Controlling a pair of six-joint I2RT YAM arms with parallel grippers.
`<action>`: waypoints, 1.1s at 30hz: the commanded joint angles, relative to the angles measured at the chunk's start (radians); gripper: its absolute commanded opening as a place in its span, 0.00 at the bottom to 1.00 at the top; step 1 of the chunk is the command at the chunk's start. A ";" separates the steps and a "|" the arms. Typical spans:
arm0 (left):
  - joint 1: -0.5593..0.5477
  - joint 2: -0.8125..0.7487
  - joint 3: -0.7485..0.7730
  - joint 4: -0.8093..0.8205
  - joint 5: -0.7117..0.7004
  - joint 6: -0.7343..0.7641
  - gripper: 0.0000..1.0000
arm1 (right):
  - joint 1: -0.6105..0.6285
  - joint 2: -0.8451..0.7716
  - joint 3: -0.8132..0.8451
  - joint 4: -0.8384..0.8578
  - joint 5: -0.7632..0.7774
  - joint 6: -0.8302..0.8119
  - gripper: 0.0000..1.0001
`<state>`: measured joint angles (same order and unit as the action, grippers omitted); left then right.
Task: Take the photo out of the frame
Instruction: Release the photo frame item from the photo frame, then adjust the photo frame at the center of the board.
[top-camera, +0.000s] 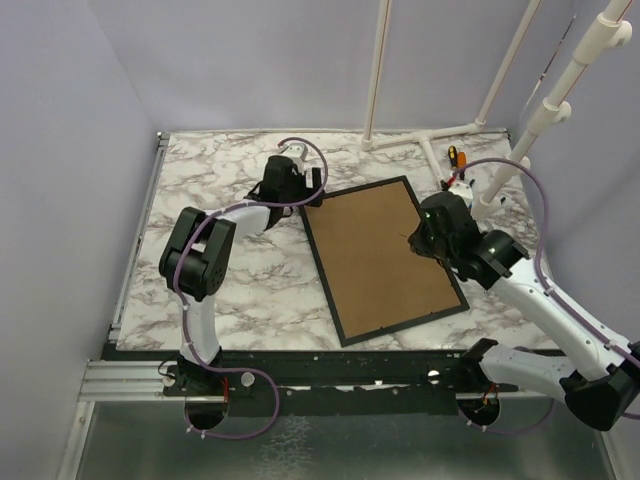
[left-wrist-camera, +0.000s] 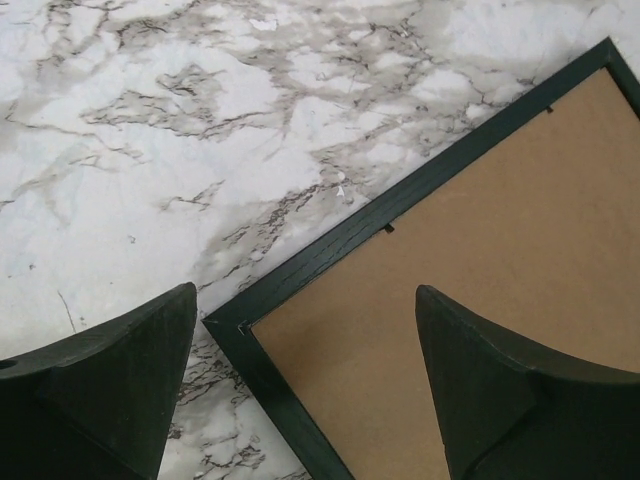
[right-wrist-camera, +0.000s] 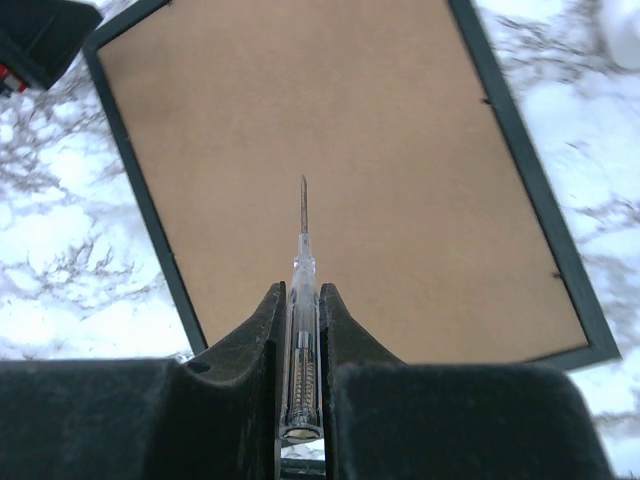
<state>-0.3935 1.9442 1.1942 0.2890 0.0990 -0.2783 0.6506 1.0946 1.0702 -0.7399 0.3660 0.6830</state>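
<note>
The frame (top-camera: 380, 258) lies face down on the marble table, its brown back up inside a thin black border. The photo is hidden under that back. My left gripper (top-camera: 298, 192) hovers over the frame's far left corner (left-wrist-camera: 235, 325), jaws open wide, one finger (left-wrist-camera: 130, 380) over the marble and the other over the brown back, holding nothing. My right gripper (top-camera: 425, 235) is at the frame's right edge, shut on a clear-handled screwdriver (right-wrist-camera: 302, 262). The screwdriver's thin metal tip points out over the brown back (right-wrist-camera: 330, 130).
A white pipe stand (top-camera: 430, 140) rises at the back right, with an orange-handled tool (top-camera: 453, 155) beside its foot. The table's raised left rail (top-camera: 140, 240) and the dark front rail (top-camera: 340, 370) bound the marble surface.
</note>
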 joint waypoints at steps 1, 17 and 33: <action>0.004 0.046 0.073 -0.086 0.108 0.155 0.88 | -0.001 -0.070 -0.024 -0.199 0.151 0.141 0.01; 0.004 0.257 0.349 -0.336 0.283 0.361 0.74 | 0.000 -0.040 -0.018 -0.692 0.062 0.433 0.00; 0.005 0.247 0.358 -0.411 0.150 0.360 0.35 | -0.001 -0.101 -0.082 -0.558 -0.012 0.417 0.01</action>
<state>-0.3889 2.2108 1.5764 -0.0643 0.2985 0.0769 0.6506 0.9752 1.0115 -1.3296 0.3756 1.0847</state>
